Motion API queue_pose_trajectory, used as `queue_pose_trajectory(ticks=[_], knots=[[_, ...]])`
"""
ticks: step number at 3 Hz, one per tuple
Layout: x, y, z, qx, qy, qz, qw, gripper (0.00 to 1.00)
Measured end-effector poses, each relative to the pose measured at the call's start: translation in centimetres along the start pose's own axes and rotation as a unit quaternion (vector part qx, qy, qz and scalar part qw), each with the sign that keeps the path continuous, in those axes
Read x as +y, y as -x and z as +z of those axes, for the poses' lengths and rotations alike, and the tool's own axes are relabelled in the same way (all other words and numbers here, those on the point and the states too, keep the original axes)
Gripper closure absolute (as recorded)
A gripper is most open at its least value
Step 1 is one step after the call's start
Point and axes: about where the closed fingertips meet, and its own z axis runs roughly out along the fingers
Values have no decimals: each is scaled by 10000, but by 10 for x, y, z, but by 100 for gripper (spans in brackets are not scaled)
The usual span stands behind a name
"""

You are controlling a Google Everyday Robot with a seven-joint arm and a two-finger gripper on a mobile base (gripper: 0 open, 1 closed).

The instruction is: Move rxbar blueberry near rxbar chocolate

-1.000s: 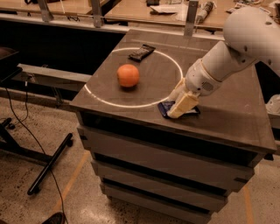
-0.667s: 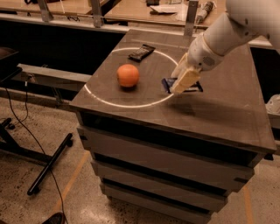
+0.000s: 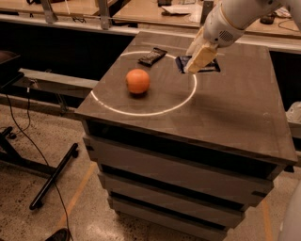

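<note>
1. Camera view, nearest first: a dark cabinet (image 3: 235,108) with stacked drawer fronts stands on a speckled floor, and a pale ring (image 3: 141,113) is marked on its top.
2. An orange (image 3: 138,81) sits inside that ring, left of centre and well apart from both bars.
3. Farther back, on the right edge of the ring, my gripper (image 3: 200,56) comes down from the upper right and is clamped on the rxbar blueberry (image 3: 211,67). Navy wrapper shows on either side of my pincer, and the bar is held well above the cabinet top.
4. Beyond it to the left, the rxbar chocolate (image 3: 152,56) lies flat on the far rim of the ring, near the blue bar but not touching it.
5. My judgement of the load: it is light and flat, a firm bar inside slick, crinkly film, so it can slide or pivot between my pads. I hold it across the narrow width near the middle, which should stop the ends from drooping or swinging.
6. Only a short shift to the left remains, then a low, gentle set-down so that the bar does not skid into the black one.
7. Farthest off, wooden benches (image 3: 155,12) run behind the cabinet.
</note>
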Motion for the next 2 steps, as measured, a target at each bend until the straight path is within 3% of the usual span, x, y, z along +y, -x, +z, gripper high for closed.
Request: queue_pose_trajectory(ticks=[1,2], knots=[[0,0,0,0,1,0,10000,100],[-7,4,5,-20,-198,-143,9997,100]])
